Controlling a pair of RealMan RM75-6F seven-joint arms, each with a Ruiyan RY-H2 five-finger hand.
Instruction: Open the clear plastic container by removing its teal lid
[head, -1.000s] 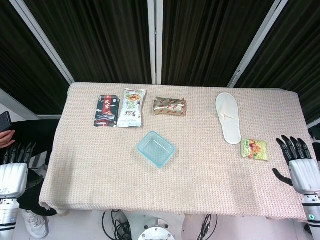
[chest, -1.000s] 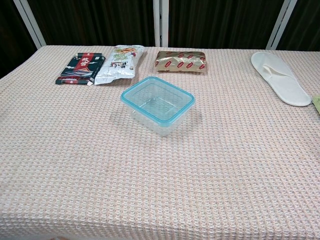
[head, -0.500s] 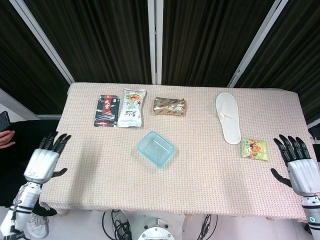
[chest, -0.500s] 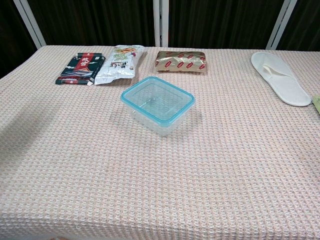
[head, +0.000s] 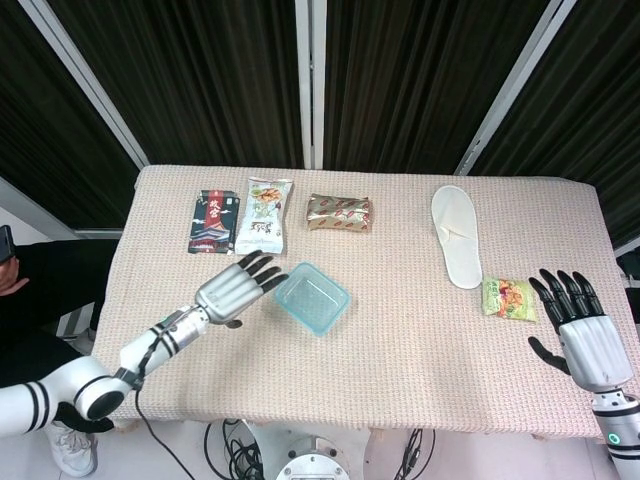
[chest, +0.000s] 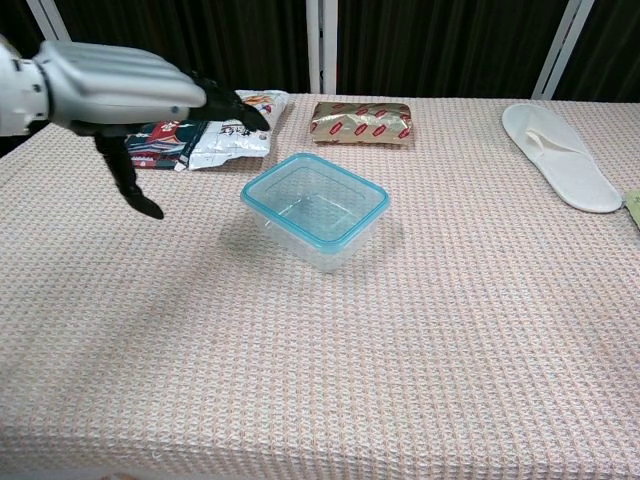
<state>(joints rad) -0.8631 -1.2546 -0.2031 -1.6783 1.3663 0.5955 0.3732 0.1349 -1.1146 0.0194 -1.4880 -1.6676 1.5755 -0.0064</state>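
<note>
A clear plastic container (head: 312, 298) (chest: 315, 210) with a teal-rimmed lid stands near the middle of the cloth-covered table. My left hand (head: 238, 285) (chest: 125, 95) hovers just left of it, fingers spread and empty, fingertips close to the container's left edge without touching. Above the table's right end, my right hand (head: 577, 325) is held with fingers apart and nothing in it; only the head view shows it.
Along the far side lie a dark snack packet (head: 211, 222), a white snack packet (head: 264, 216) and a brown wrapped bar (head: 340, 212). A white slipper (head: 456, 234) and a green packet (head: 508, 298) lie at the right.
My left arm has swung in from the table's left edge to beside the container. The right hand has edged slightly inward. The container has not moved.
</note>
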